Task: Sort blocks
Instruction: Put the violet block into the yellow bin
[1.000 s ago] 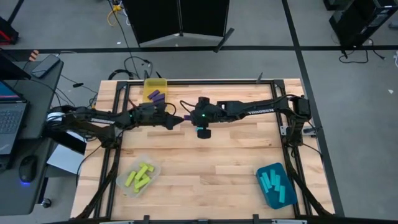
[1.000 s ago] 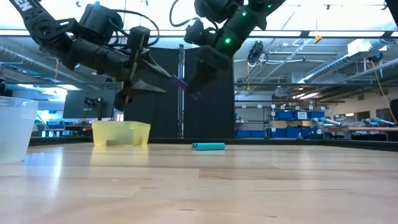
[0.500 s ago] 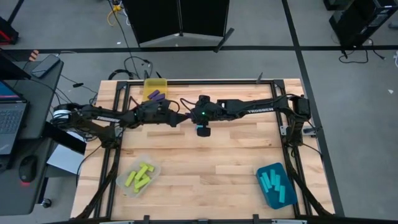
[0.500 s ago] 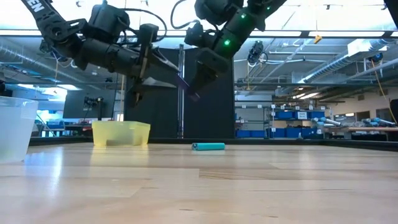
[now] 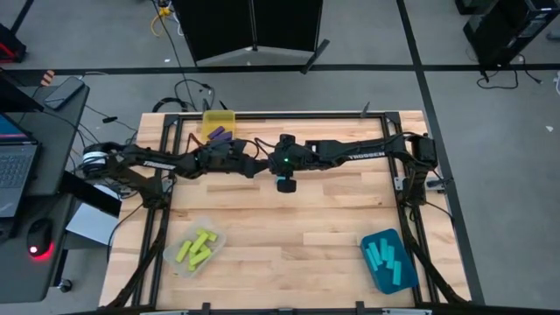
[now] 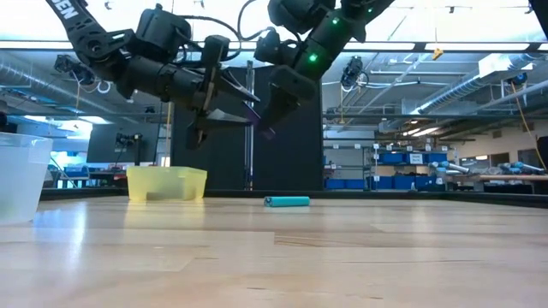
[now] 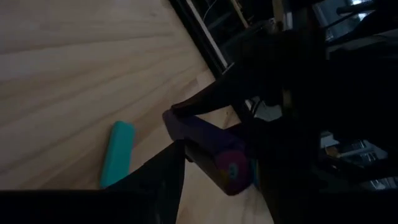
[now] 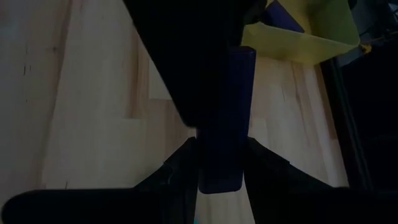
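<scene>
A purple block [image 8: 227, 112] hangs in the air over the table's far middle, with my right gripper [image 8: 224, 146] shut on it. My left gripper [image 6: 248, 109] reaches in from the table's left, level and open. Its fingers stand on either side of the block's free end [image 7: 186, 127]; whether they touch it I cannot tell. A single cyan block [image 6: 287, 202] lies flat on the table below both grippers. My right gripper pinches the purple block between its two fingers at the block's near end [image 8: 221, 177]. The fingers slant down from the table's right and cross the block. The block sticks out past the fingertips toward my left gripper, lifted clear of the table.
A yellow bin [image 5: 220, 125] holding purple blocks stands at the far left. A clear bin [image 5: 195, 247] with yellow-green blocks sits near left. A teal bin [image 5: 388, 261] with cyan blocks sits near right. Bare wood lies between them.
My left gripper has moved toward the table's right, up to the purple block, and its fingers now stand around the block's free end. My right gripper and the block have kept still.
</scene>
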Available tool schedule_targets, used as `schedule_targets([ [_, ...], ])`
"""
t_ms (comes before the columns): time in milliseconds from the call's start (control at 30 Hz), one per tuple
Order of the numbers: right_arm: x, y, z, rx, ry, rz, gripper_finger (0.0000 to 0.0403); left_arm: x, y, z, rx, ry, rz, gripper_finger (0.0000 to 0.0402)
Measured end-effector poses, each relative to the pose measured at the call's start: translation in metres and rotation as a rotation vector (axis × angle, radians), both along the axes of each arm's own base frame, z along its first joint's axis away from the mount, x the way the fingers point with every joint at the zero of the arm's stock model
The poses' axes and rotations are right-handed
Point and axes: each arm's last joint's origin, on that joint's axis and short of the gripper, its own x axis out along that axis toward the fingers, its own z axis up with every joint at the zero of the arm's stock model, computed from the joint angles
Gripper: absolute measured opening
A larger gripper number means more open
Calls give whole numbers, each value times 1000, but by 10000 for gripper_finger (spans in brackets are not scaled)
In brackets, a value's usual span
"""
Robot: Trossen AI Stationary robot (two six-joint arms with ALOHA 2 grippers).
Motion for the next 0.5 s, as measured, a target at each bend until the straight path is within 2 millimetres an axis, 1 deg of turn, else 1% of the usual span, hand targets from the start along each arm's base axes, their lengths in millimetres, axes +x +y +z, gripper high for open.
schedule_targets([
  [133,-1,0,-1,2,15,0,110,8,2,-2,-11,15,-24,198],
  [267,-2,0,-1,3,22,0,110,9,5,-3,-22,27,-36,190],
  [400,-2,0,-1,2,23,0,110,7,12,-3,-31,24,-47,158],
  [500,-2,0,-2,-1,27,-1,110,5,17,-5,-6,40,-62,123],
])
